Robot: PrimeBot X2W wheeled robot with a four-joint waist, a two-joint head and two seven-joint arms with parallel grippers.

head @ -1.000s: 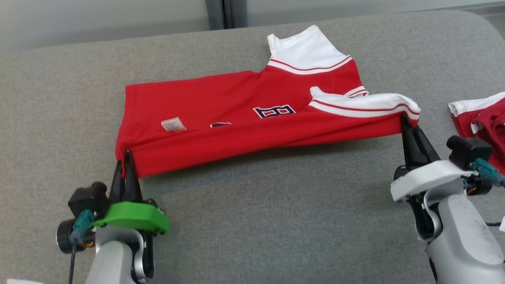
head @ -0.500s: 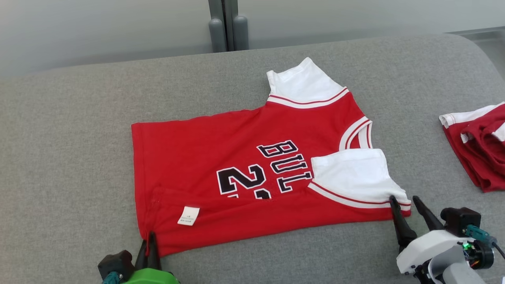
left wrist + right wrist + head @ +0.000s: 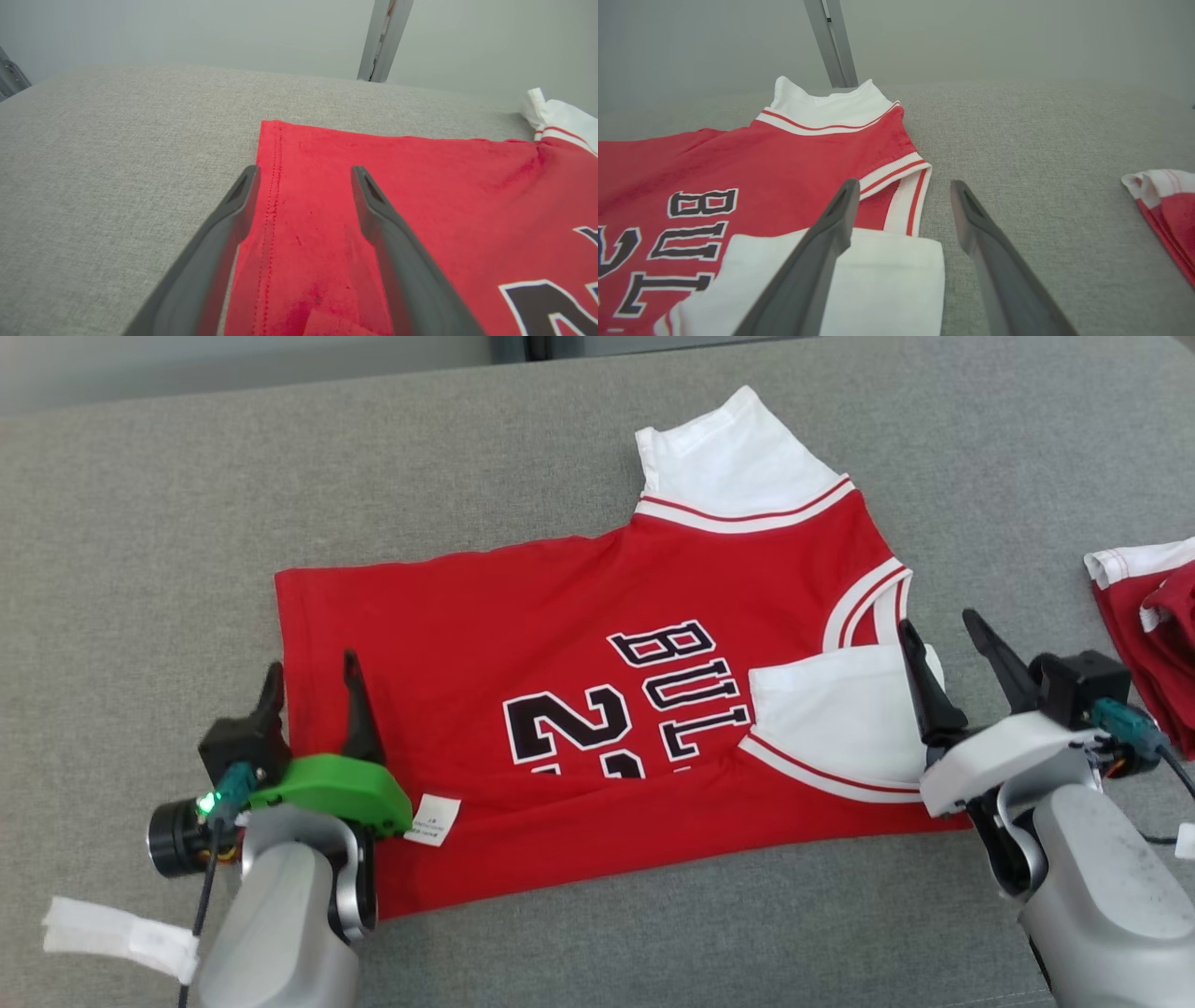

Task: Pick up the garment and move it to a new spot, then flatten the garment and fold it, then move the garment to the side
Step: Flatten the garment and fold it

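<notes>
A second ago both my grippers were pinching the near edge of the shirt [image 3: 597,644] and holding it taut. Now it lies dropped on the cushion [image 3: 140,523] and both have let go. My left gripper [image 3: 312,663] stands spread over the hem, one finger above bare cushion and the other above red cloth. My right gripper [image 3: 937,621] is spread the same way, straddling the outer edge of the white sleeve [image 3: 840,719]. The shirt sits in the middle of the cushion, hem toward the left edge and collar toward the right. Its near sleeve is turned in over the chest, and its near long edge is doubled back so the care label [image 3: 431,819] shows. I judge it light, limp and thin. It will sag between two holds and crease wherever I bunch it. I would pinch it at the hem corners and the shoulder seams, catching both layers. The cushion is grey woven upholstery, and cloth should cling to it rather than slide, so lifting looks safer than dragging. A second red and white shirt [image 3: 1148,635] lies crumpled by the right edge, well apart. Behind is a pale wall with a grey post [image 3: 831,42].
</notes>
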